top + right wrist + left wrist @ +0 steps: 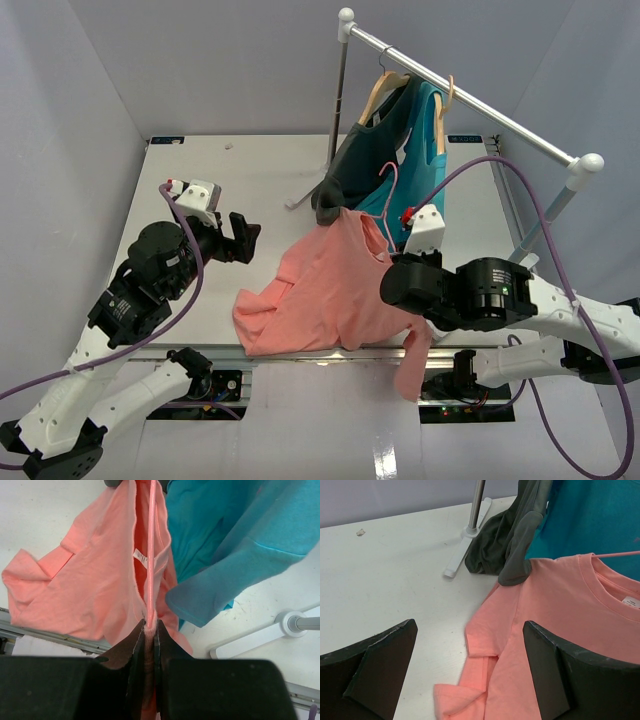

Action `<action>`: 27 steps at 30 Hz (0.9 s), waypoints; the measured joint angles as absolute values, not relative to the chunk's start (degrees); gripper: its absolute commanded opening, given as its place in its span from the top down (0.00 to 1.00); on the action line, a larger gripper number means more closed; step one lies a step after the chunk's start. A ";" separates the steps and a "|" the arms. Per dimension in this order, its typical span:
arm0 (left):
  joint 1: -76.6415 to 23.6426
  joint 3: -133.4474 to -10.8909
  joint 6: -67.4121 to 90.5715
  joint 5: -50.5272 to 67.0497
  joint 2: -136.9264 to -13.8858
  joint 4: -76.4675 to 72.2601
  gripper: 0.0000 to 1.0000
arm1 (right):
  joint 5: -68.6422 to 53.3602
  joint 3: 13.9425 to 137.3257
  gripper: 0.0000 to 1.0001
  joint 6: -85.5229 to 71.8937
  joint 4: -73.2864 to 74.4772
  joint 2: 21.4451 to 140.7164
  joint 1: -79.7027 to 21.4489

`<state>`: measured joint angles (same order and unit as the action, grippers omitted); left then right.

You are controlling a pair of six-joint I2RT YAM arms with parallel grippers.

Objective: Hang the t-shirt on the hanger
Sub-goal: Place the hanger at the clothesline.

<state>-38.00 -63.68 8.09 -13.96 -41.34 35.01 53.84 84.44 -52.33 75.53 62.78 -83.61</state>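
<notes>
Hanger (151, 555) runs through the t-shirt (320, 290) collar, pinched with cloth by the right gripper (150, 626). The left gripper (470, 642), wide open, should draw the left shoulder over.

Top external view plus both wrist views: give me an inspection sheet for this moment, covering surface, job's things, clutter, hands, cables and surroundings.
Surface: white table, with cloth spread across its near middle.
Job's things: t-shirt crumpled on the table, one part hanging over the near edge; hanger rod runs along its collar opening.
Clutter: small scrap at the far left; teal shirt and dark grey shirt hang on wooden hangers from the rack.
Hands: left hand open, empty, beside the t-shirt; right hand shut on the hanger, cloth bunched at it.
Cables: purple cables loop off each arm; the right one arches near the rack.
Surroundings: plain grey walls.
</notes>
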 measured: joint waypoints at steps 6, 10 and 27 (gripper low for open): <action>-37.98 -63.37 6.61 -10.70 -39.64 35.23 0.04 | 52.19 81.50 0.92 -51.47 74.93 60.65 -83.59; -38.02 -61.26 5.53 -1.11 -39.18 30.55 0.12 | 50.52 77.35 0.92 -50.03 74.41 56.12 -83.55; -31.33 -58.56 9.34 29.66 -68.62 3.45 0.30 | 48.07 70.13 0.92 -40.09 63.37 49.14 -83.33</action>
